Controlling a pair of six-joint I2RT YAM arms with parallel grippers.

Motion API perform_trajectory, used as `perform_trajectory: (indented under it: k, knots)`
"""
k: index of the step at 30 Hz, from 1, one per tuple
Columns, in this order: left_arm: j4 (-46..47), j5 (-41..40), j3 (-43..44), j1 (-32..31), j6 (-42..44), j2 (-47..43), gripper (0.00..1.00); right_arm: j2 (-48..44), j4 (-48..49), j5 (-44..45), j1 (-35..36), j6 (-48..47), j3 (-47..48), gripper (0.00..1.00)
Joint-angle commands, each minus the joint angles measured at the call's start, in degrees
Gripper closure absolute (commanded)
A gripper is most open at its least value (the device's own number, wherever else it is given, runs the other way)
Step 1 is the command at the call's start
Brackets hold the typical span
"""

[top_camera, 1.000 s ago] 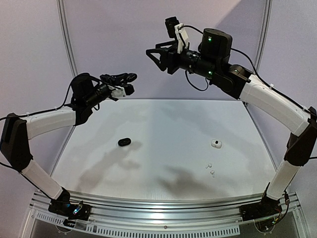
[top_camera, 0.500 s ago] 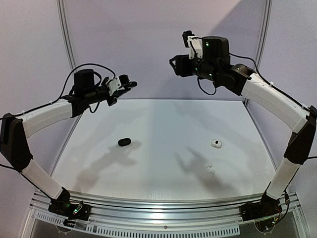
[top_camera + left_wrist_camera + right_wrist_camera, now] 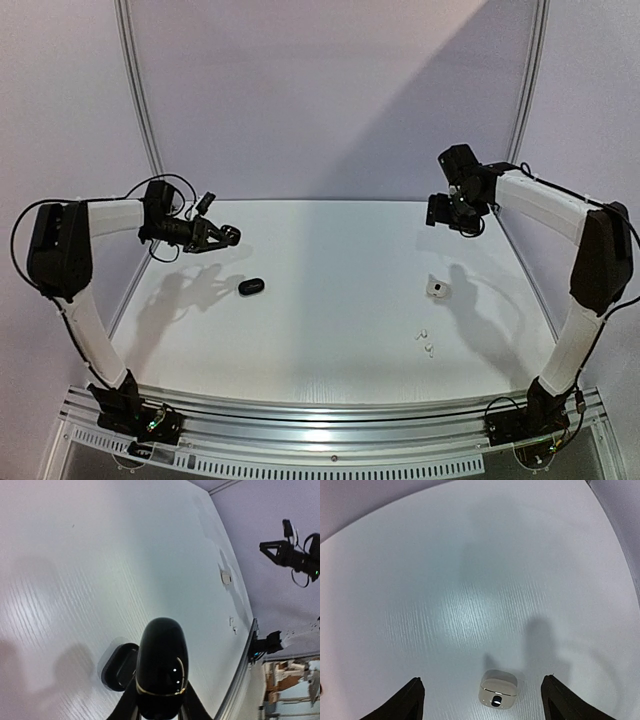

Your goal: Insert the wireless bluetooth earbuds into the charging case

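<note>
Both arms have just swung down from high over the white table (image 3: 330, 250) and now hang low above it, each close to a case. The right arm (image 3: 535, 195) spread its jaws on the way down. They stand wide apart with nothing between them, hovering over the small white rounded charging case (image 3: 497, 689), which sits on the table with a dark spot on its near face. The left arm (image 3: 110, 213) has its jaws clamped on what looks like a glossy black earbud. It holds that above a black oval case (image 3: 251, 286) lying on the table. The two tiny white stemmed earbuds (image 3: 430, 348) lie loose on the table, a little nearer the front edge than the white case and apart from it. I can see no other black earbuds. To my eye nothing is seated yet, and the right arm looks ready to begin picking on its side.
</note>
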Motion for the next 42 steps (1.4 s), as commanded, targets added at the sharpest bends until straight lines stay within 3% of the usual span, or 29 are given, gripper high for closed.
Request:
perform_trajectory:
  k: [1, 7, 13, 14, 15, 17, 21, 23, 25, 26, 33, 42]
  knots:
    - [-4.52, 4.18, 1.36, 4.07, -9.96, 8.14, 1.0, 4.31, -3.82, -2.62, 0.29, 4.3, -1.3, 0.18]
    - [1.53, 0.09, 1.42, 5.76, -15.69, 12.87, 1.0, 7.49, -1.17, -4.37, 0.08, 6.31, -3.46, 0.18]
    - [-3.65, -5.63, 4.28, 5.83, -18.38, 19.32, 0.99, 10.12, -0.89, -6.4, -0.45, 7.64, -3.73, 0.17]
    - [-3.81, -6.56, 4.21, 5.88, -18.79, 19.62, 0.96, 10.5, -1.14, -6.56, -0.59, 7.75, -3.75, 0.17]
    - [-4.33, -7.9, 4.24, 5.96, -19.17, 19.83, 0.82, 10.9, -1.51, -6.59, -0.65, 7.8, -3.76, 0.17]
    - [-5.59, -11.41, 4.52, 6.17, -19.73, 19.8, 0.62, 11.34, -2.3, -6.51, -0.74, 8.13, -3.67, 0.07]
    - [-7.24, -14.4, 4.78, 6.31, -20.2, 19.81, 0.39, 11.75, -2.99, -7.29, -0.87, 8.85, -4.61, 0.04]
    - [-8.41, -16.79, 5.03, 6.29, -20.58, 19.61, 0.25, 11.69, -2.97, -7.84, -0.86, 9.05, -5.17, 0.05]
    - [-9.67, -19.74, 5.0, 6.28, -20.93, 18.74, 0.04, 11.63, -3.23, -8.11, -0.84, 8.99, -5.65, 0.06]
    - [-10.28, -21.43, 4.99, 6.29, -21.19, 18.03, 0.01, 11.57, -3.38, -8.25, -0.87, 8.99, -5.95, 0.07]
    - [-13.71, -29.41, 4.8, 6.29, -23.01, 12.92, 0.01, 11.11, -4.3, -6.43, -0.85, 10.44, -8.76, 0.14]
    - [-14.68, -27.07, 6.29, 6.2, -23.69, 10.52, 0.01, 11.86, -0.25, -8.03, -0.91, 11.8, -11.57, 0.15]
